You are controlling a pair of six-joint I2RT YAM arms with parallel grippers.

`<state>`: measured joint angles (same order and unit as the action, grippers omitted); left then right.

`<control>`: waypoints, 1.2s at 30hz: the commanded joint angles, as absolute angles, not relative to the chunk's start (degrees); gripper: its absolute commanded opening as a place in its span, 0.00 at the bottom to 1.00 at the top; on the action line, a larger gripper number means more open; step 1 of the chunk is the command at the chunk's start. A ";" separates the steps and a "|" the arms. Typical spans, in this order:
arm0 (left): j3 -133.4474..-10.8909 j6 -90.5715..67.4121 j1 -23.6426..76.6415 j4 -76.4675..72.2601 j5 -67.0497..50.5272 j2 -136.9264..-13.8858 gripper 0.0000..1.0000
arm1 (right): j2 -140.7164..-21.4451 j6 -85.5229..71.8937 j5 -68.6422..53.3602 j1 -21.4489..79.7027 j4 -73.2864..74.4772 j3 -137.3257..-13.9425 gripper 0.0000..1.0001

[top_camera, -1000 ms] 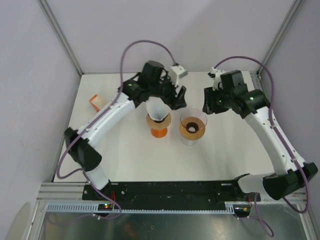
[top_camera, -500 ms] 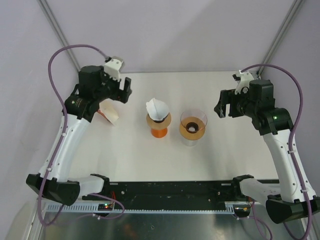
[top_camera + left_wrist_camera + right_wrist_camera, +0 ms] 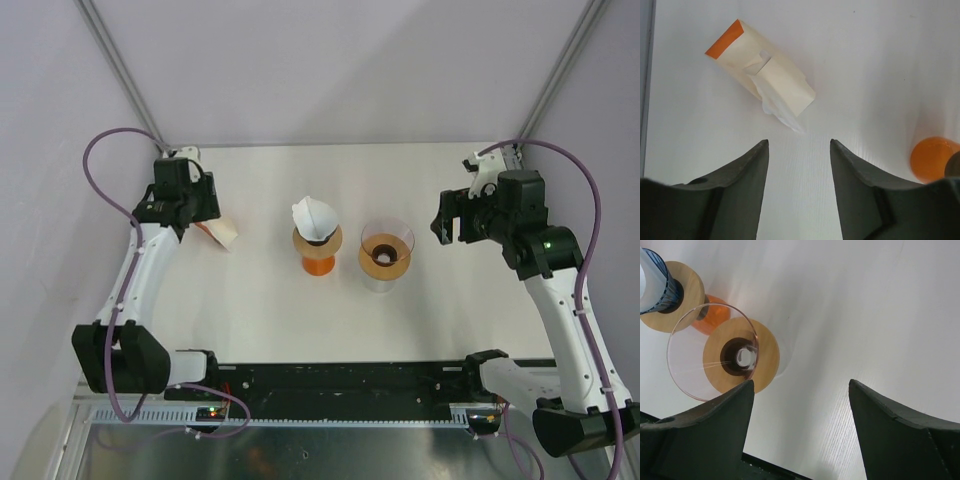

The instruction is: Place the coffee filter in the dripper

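Fingers [image 3: 747, 175] on left gripper [image 3: 799, 142] and right gripper [image 3: 801, 382] gape, empty; white coffee filter [image 3: 314, 215] pokes from orange-based dripper [image 3: 318, 262]; glass dripper [image 3: 385, 255] just beside

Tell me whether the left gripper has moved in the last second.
Yes. The left gripper swung left, away from the orange dripper, and is now by the filter box.

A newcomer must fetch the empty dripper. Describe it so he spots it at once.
On the white table, two drippers stand side by side. Pick the right dripper: a clear glass cone with a wooden collar, empty, while its orange-based neighbour holds a white filter.
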<state>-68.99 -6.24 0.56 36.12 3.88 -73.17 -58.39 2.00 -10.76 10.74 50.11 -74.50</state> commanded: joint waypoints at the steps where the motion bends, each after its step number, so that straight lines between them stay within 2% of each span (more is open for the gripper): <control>1: -68.83 -8.04 0.35 29.33 5.17 -75.48 0.55 | -56.61 3.17 -10.01 10.52 47.50 -73.22 0.81; 12: -69.67 -9.36 0.67 26.63 7.69 -83.05 0.47 | -55.59 3.66 -9.82 10.63 46.85 -72.21 0.81; 29: -69.31 -11.79 3.25 23.59 21.22 -88.77 0.49 | -54.14 4.72 -8.65 12.24 46.37 -71.06 0.82; 36: -70.64 -12.48 3.23 23.63 22.69 -91.56 0.49 | -53.69 5.36 -8.53 13.29 46.15 -70.81 0.82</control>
<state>-68.71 -10.68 3.14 25.30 19.33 -89.89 -54.89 4.25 -9.41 12.53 48.21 -71.05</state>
